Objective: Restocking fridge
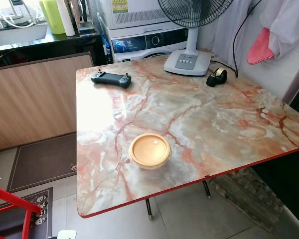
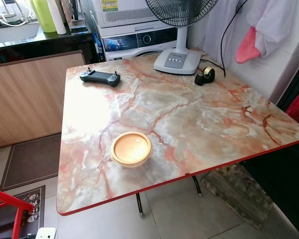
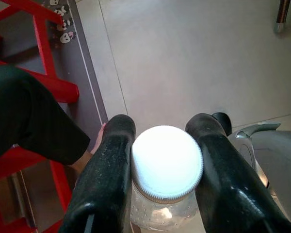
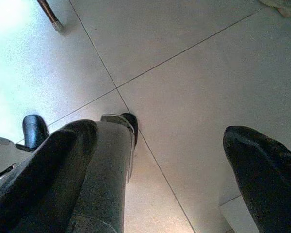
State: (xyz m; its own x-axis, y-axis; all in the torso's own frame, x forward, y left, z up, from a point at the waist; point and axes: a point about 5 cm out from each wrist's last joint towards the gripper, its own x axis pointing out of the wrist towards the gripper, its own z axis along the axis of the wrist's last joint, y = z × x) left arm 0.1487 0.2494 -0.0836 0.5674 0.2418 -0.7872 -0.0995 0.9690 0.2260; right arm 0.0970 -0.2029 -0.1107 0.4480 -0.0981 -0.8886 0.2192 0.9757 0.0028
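A clear jar with a white lid [image 3: 167,167] sits between the two black fingers [image 3: 106,184] of my left gripper [image 3: 166,170], which is shut on it and hangs low over the tiled floor. My right gripper [image 4: 160,179] hangs over the floor too, open, with nothing between its fingers [image 4: 266,179]. On the marble-patterned table [image 1: 214,124] an orange lidded bowl [image 1: 149,151] stands near the front edge.
A black game controller [image 1: 111,78], a fan base [image 1: 187,61] and a tape dispenser [image 1: 217,77] sit at the table's far side. A red chair [image 1: 12,204] stands at the left, a person's dark leg [image 3: 29,116] near it. A washing machine [image 1: 149,40] stands behind the table.
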